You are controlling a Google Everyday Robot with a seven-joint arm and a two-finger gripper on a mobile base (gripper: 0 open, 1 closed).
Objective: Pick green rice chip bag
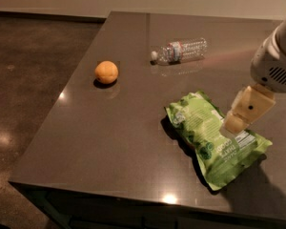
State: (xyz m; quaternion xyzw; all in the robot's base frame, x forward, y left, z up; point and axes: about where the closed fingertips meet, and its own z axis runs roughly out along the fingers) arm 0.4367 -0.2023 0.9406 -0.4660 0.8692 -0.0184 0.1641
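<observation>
The green rice chip bag lies flat on the dark grey table, at its front right. It is puffy and lime green, with white text, a dark round logo and a white panel. My gripper hangs from the white arm at the right. Its beige tip is over the bag's right part, close to or touching the white panel. The tip hides a small part of the bag.
An orange sits at the table's left middle. A clear plastic water bottle lies on its side at the back. The table's front edge runs just below the bag. Dark floor lies to the left.
</observation>
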